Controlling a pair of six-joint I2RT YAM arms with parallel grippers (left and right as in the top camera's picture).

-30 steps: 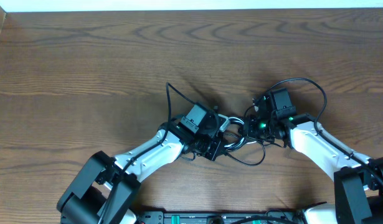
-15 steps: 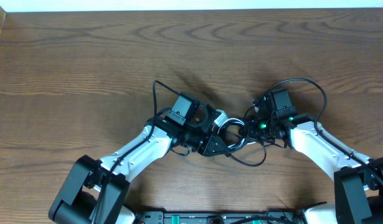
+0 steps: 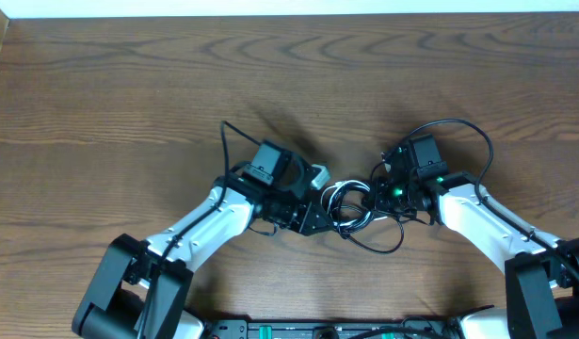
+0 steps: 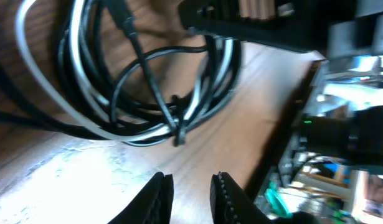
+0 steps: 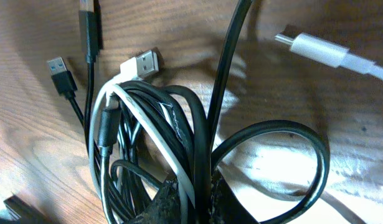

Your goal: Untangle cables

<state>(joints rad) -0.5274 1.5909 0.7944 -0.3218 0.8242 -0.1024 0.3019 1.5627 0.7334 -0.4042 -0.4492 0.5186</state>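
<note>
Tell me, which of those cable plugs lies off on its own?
The slim white plug, top right in the right wrist view; the others cluster by the bundle.

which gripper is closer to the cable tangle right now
Right. The right gripper has its fingers clamped on strands of the cable tangle. The left gripper sits short of it, fingers parted and empty, with the tangle just ahead.

Smooth, glossy plastic-sheathed cables (image 5: 205,137) lie on matt, grained wood table (image 3: 129,94)
</note>
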